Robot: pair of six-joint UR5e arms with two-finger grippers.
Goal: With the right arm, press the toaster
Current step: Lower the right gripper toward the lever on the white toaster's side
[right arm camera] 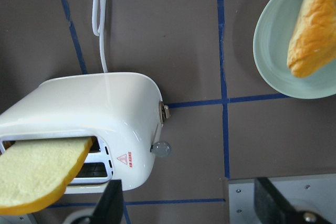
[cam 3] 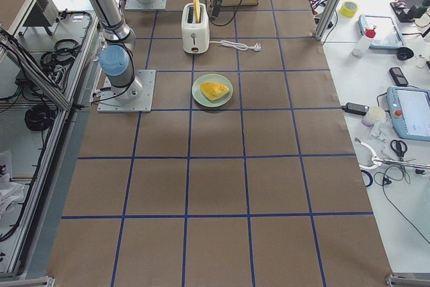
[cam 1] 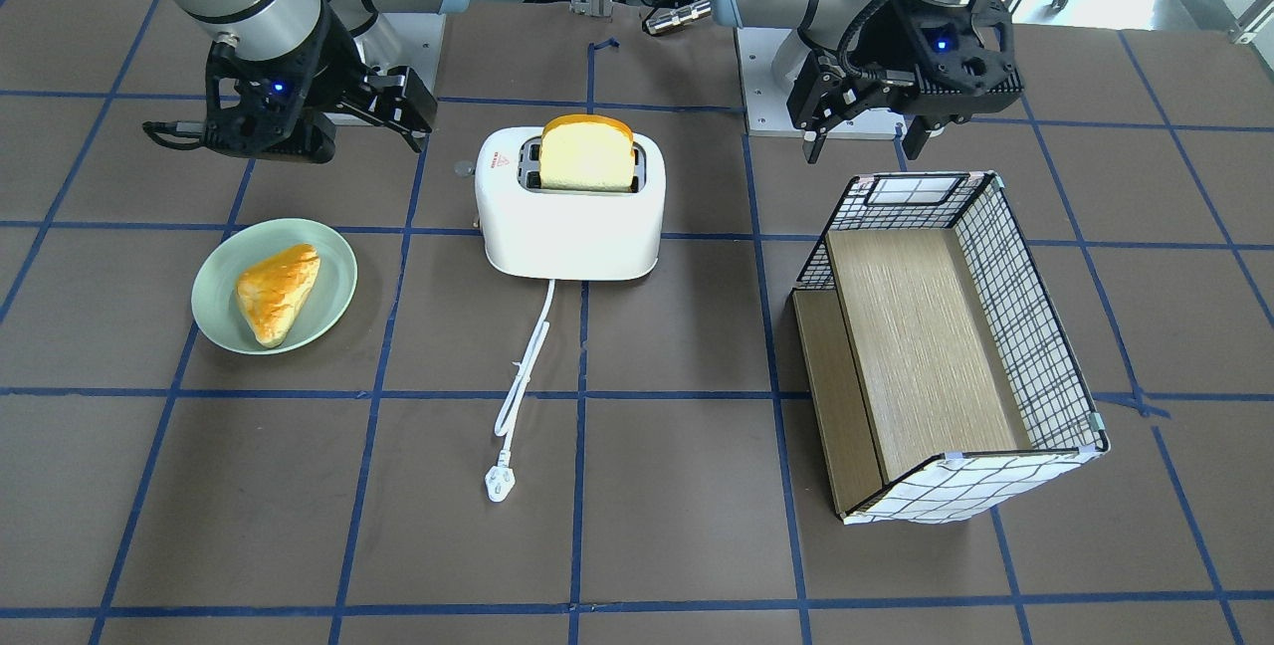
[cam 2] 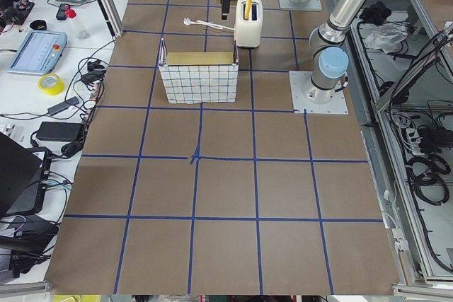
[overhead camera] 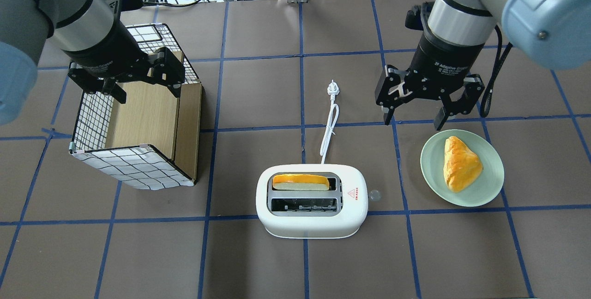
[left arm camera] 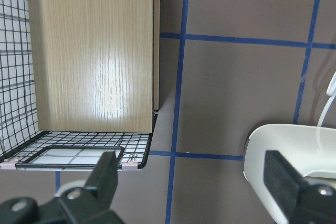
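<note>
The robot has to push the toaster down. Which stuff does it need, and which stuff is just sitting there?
For the job:
toaster
its side lever
bread slice in one slot
right gripper, open

Just lying about:
plate
pastry on it
basket
left gripper, open over the basket

We see a brown table gridded with blue tape. On it the white toaster stands mid-table, its cord and plug lying loose. A green plate sits to the robot's right and a wire basket to its left.
</note>
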